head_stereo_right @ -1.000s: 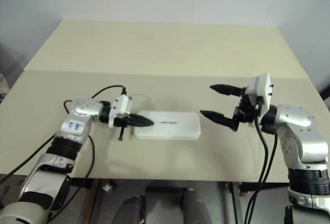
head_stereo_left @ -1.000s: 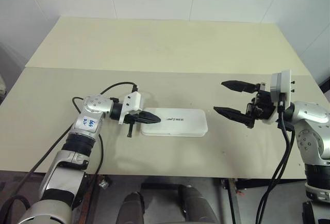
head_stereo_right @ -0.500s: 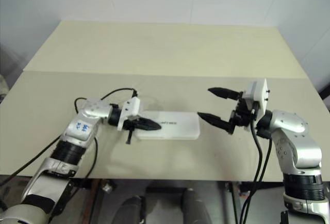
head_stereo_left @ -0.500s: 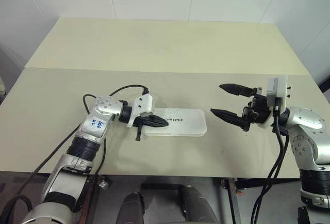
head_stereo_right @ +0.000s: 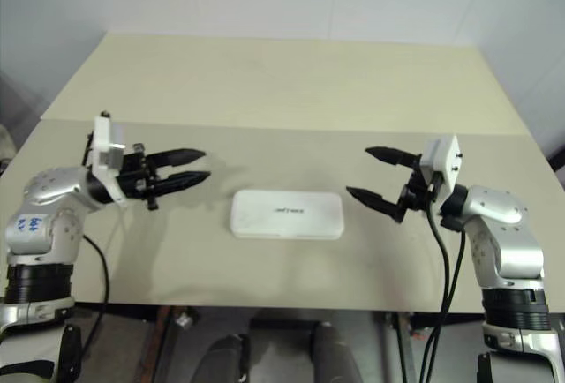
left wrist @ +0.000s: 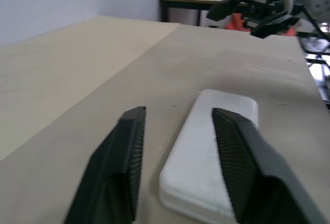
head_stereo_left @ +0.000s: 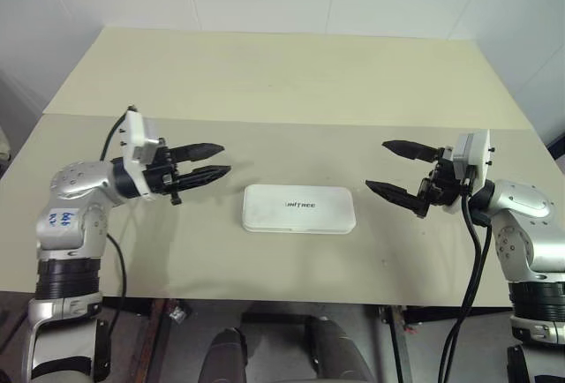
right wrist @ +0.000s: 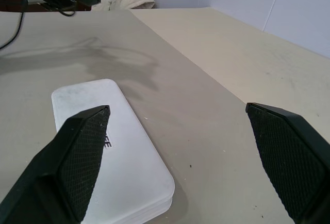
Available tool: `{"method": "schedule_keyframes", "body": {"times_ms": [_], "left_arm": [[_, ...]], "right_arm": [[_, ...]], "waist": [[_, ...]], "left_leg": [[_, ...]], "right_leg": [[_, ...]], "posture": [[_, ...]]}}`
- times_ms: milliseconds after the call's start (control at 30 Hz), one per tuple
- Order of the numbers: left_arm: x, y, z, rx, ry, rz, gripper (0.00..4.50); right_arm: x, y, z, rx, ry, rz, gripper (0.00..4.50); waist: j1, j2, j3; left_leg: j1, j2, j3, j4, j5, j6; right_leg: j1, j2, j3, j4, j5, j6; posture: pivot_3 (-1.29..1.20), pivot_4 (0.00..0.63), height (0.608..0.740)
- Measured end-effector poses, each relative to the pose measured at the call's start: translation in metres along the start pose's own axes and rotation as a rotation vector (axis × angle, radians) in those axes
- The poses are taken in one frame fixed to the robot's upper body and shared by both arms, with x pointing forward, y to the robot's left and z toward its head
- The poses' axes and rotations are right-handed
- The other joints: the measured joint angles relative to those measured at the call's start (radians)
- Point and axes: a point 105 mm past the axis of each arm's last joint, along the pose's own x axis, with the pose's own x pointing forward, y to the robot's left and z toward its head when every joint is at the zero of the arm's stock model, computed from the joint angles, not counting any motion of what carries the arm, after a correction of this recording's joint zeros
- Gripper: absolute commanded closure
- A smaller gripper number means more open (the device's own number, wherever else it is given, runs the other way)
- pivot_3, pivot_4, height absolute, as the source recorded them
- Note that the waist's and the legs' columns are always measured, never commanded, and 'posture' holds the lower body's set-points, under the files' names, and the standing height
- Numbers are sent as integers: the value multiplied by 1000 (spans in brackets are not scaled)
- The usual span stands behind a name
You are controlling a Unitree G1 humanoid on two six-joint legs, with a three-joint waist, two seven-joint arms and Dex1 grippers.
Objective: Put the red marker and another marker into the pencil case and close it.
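Since the earlier frames the left end effector [head_stereo_left: 210,160] has pulled away from the pencil case [head_stereo_left: 299,208], where its closed tips were pressing on the case's left end, and it has lifted and swung out toward the table's left side; its two black fingers [left wrist: 126,154] now stand parted with a modest gap and nothing between them. It hangs above the table [head_stereo_left: 265,74], pointing across toward the case, clearly apart from it.

Over the same stretch the pencil case has stayed flat and shut, its lid down with the small dark lettering facing up. It lies near the middle of the table's front half, long side parallel to the front edge, with bare table all round it. Neither marker can be seen on the table; whether they are inside the closed case cannot be told.

On the other side, the right end effector [head_stereo_left: 397,169] sits much where it was, held above the table off the case's right end and pointing back toward it, not touching. Its fingers [right wrist: 77,157] are spread wide and empty, the case's right end showing between them in the right wrist view.
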Motion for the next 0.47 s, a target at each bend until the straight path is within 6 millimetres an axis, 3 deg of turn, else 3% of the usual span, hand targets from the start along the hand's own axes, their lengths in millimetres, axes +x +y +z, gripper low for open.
{"method": "schedule_keyframes", "body": {"times_ms": [133,467], "left_arm": [[-15,5,2,27,8,58,14],[-22,2,-8,45,21,84,14]], "right_arm": [[-6,-3,-1,-11,28,5,0],[-18,-6,-6,-20,42,-17,0]], "waist": [[-3,0,0],[-7,0,0]], "left_leg": [[0,0,0,-1,0,0],[0,0,1,-1,0,0]], "right_leg": [[0,0,0,0,0,0],[0,0,0,-1,0,-1]], "posture": [[0,150,740],[0,150,740]]}}
